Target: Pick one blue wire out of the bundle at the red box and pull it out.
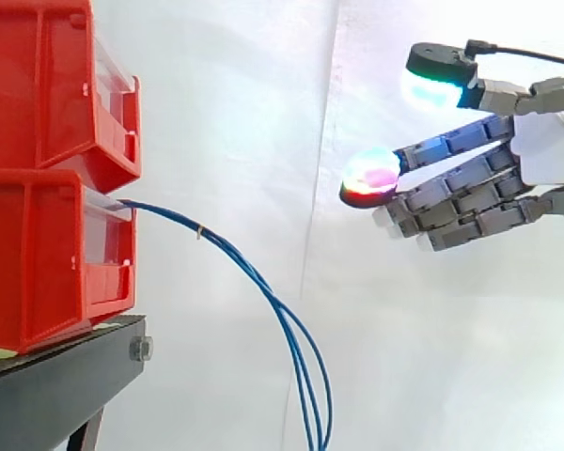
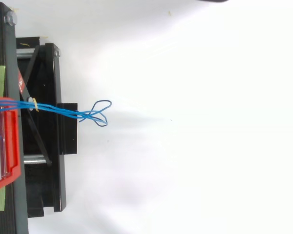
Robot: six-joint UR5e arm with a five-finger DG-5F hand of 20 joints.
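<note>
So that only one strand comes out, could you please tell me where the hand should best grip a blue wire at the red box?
I would pinch the outermost strand low on its droop, past the yellow tie, where the blue wires fan apart; nearer the red box they run bunched. Come from the side view's right, where the open hand is.

Blue wires [image 1: 199,229] (bound by a small tie) droop from the lower red box [image 1: 38,254].
</note>
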